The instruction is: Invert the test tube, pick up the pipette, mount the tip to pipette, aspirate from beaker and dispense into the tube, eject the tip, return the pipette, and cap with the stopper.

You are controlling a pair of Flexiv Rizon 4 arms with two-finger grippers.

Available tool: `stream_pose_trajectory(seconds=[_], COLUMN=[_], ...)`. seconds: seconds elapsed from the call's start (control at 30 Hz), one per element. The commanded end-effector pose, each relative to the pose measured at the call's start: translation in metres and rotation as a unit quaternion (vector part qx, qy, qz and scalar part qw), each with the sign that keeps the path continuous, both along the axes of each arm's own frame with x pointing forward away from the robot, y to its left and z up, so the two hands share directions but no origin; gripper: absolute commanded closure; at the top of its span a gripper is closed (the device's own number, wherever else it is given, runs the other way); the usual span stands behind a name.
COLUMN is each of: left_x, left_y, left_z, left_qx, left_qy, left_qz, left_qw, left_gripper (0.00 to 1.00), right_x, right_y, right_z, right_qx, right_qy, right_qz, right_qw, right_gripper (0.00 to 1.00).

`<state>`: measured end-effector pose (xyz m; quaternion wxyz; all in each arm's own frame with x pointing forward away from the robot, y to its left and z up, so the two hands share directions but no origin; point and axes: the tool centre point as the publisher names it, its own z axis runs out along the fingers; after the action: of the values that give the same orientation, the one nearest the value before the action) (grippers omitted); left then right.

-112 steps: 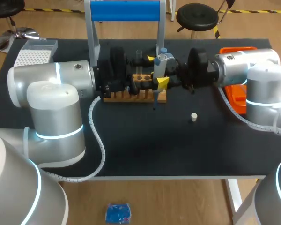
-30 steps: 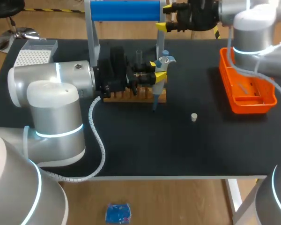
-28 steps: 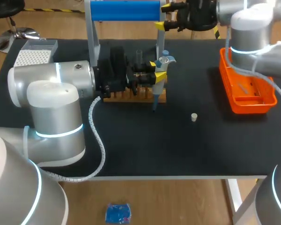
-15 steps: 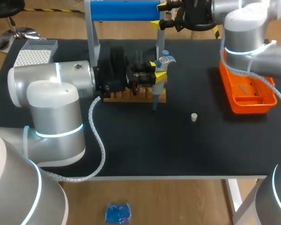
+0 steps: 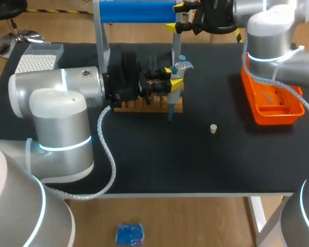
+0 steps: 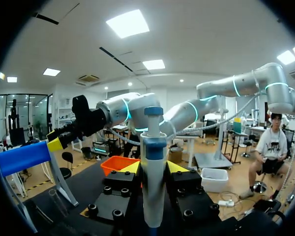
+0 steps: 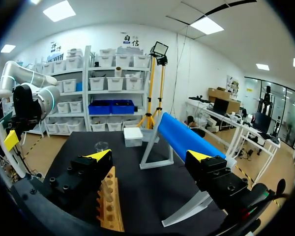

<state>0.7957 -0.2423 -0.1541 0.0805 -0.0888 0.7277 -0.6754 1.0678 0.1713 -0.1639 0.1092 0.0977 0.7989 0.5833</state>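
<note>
My left gripper (image 5: 172, 77) is shut on the white and blue pipette (image 5: 179, 66), holding it upright over the wooden tube rack (image 5: 149, 104). In the left wrist view the pipette (image 6: 153, 167) stands between the yellow fingertips (image 6: 178, 166). A clear tube (image 5: 153, 62) stands in the rack. The small white stopper (image 5: 213, 128) lies on the black table to the right of the rack. My right gripper (image 5: 177, 16) hangs open and empty at the table's back, beside the blue bar stand (image 5: 138, 11). In its own view the right gripper (image 7: 150, 156) looks over the rack (image 7: 108, 201) and a glass beaker (image 7: 102, 145).
An orange tray (image 5: 293, 109) sits at the right side of the table. A white tip box (image 5: 38, 56) stands at the back left corner. The blue bar stand's grey legs (image 5: 102, 41) rise just behind the rack. Open black tabletop lies in front of the rack.
My right gripper has moved away from the pipette to the back of the table, now open. The left arm and the pipette have not moved.
</note>
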Motion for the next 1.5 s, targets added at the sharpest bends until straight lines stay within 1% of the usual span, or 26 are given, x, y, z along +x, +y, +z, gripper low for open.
stream_pose_trajectory(seconds=[0.03, 0.17, 0.23, 0.53, 0.67, 0.7, 0.77, 0.87, 1.07, 1.17, 1.2, 1.27, 1.3, 1.33, 1.37, 1.5], left_x=[-0.001, 0.015, 0.023, 0.062, 0.078, 0.082, 0.09, 0.101, 0.121, 0.131, 0.136, 0.141, 0.147, 0.15, 0.153, 0.164], left_y=[-0.001, 0.012, 0.021, 0.076, 0.1, 0.106, 0.117, 0.133, 0.162, 0.174, 0.179, 0.185, 0.188, 0.191, 0.192, 0.199], left_z=[-0.001, 0.0, 0.001, 0.015, 0.022, 0.023, 0.024, 0.024, 0.023, 0.021, 0.02, 0.019, 0.019, 0.018, 0.019, 0.019], left_qx=[-0.002, 0.001, 0.015, 0.046, 0.051, 0.056, 0.057, 0.064, 0.065, 0.07, 0.075, 0.076, 0.085, 0.089, 0.086, 0.09], left_qy=[-0.001, -0.009, -0.007, -0.016, -0.021, -0.02, -0.02, -0.016, -0.011, -0.003, 0.005, 0.008, 0.02, 0.024, 0.02, 0.028], left_qz=[0.003, 0.015, 0.022, 0.034, 0.041, 0.047, 0.052, 0.066, 0.09, 0.105, 0.114, 0.119, 0.129, 0.134, 0.133, 0.156], left_qw=[1.0, 1.0, 1.0, 0.998, 0.998, 0.997, 0.997, 0.996, 0.994, 0.992, 0.991, 0.99, 0.988, 0.987, 0.987, 0.983], left_gripper=[1.0, 1.0, 1.0, 1.0, 1.0, 1.0, 1.0, 1.0, 1.0, 1.0, 1.0, 1.0, 1.0, 1.0, 1.0, 1.0], right_x=[-0.001, -0.001, -0.001, -0.001, -0.001, -0.001, -0.001, -0.001, -0.001, -0.001, -0.001, -0.001, -0.001, -0.001, -0.001, -0.001], right_y=[-0.001, -0.001, -0.001, -0.001, -0.001, -0.001, -0.001, -0.001, -0.001, -0.001, -0.001, -0.001, -0.001, -0.001, -0.001, -0.001], right_z=[0.001, 0.001, 0.001, 0.001, 0.001, 0.001, 0.001, 0.001, 0.001, 0.001, 0.001, 0.001, 0.001, 0.001, 0.001, 0.001], right_qx=[-0.001, -0.001, -0.001, -0.001, -0.001, -0.001, -0.001, -0.001, -0.001, -0.001, -0.001, -0.001, -0.001, -0.001, -0.001, -0.001], right_qy=[0.001, 0.001, 0.001, 0.001, 0.001, 0.001, 0.001, 0.001, 0.001, 0.001, 0.001, 0.001, 0.001, 0.001, 0.001, 0.001], right_qz=[0.0, 0.0, 0.0, 0.0, 0.0, 0.0, 0.0, 0.0, 0.0, 0.0, 0.0, 0.0, 0.0, 0.0, 0.0, 0.0], right_qw=[1.0, 1.0, 1.0, 1.0, 1.0, 1.0, 1.0, 1.0, 1.0, 1.0, 1.0, 1.0, 1.0, 1.0, 1.0, 1.0], right_gripper=[0.0, 0.0, 0.0, 0.0, 0.0, 0.0, 0.0, 0.0, 0.0, 0.0, 0.0, 0.0, 0.0, 0.0, 0.0, 0.0])
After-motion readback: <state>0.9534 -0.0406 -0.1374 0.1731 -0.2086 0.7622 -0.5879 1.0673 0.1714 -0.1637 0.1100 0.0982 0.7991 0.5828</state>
